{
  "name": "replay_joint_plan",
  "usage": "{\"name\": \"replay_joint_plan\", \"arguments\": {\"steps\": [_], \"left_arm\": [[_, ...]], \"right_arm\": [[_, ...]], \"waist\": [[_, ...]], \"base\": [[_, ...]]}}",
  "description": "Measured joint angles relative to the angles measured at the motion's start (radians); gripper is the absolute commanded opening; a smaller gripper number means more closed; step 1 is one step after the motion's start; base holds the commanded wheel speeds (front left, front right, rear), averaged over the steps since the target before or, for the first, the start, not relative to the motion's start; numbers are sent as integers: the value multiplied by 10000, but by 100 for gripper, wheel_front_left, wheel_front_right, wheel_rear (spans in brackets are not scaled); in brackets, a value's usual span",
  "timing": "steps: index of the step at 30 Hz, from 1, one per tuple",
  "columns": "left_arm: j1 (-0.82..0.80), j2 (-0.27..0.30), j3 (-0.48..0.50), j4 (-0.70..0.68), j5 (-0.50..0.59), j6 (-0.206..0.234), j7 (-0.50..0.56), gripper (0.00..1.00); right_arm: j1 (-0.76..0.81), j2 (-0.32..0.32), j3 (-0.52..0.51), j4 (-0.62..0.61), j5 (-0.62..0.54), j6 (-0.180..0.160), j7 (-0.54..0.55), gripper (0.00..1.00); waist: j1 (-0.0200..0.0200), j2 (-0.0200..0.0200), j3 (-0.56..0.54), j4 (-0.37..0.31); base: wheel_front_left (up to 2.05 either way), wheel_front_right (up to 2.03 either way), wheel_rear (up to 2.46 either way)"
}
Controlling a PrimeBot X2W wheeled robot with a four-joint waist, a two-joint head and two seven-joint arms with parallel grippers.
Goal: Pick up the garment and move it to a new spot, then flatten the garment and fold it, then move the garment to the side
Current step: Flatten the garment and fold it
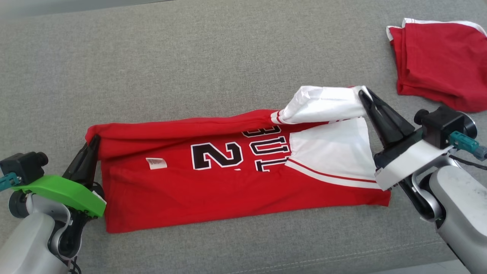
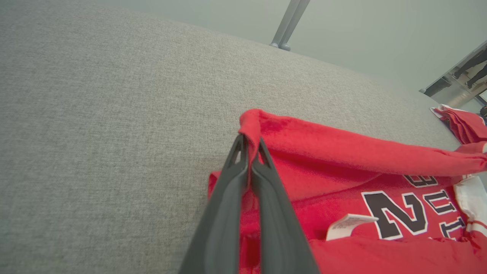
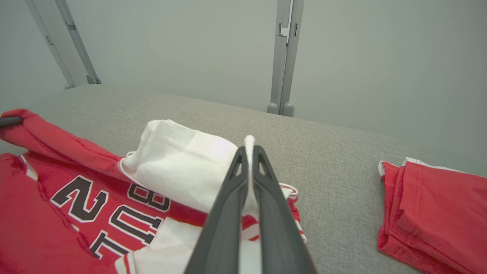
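Garment [image 1: 236,179]: a red jersey with white sleeves, lying across the near middle of the grey cushion [image 1: 190,57], its long side running left to right. Black, white-edged numerals and letters face up. A small white tag [image 1: 156,163] lies on the red cloth left of the numerals. The near part lies flat on the cushion; the far edge is raised off it and rolled over toward the near side. Left gripper [image 1: 94,141]: fingers closed tight on the red far-left corner, with cloth pinched between the tips, as the left wrist view [image 2: 249,142] confirms. Right gripper [image 1: 364,95]: fingers closed tight on the edge of the white sleeve [image 1: 323,104] at the far-right end; the right wrist view [image 3: 249,150] shows white cloth between the tips. The sleeve is lifted and bunched. A second red cloth [image 1: 441,61], folded, lies at the far right, well apart from the jersey.
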Motion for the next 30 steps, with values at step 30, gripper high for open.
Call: {"name": "replay_joint_plan", "arguments": {"steps": [30], "left_arm": [[1103,-631,848,-201,2,0,-56,0]], "right_arm": [[2175,-209,431,-541,-58,-516,-12,0]], "waist": [[0,0,-325,39]], "base": [[0,0,0]]}}
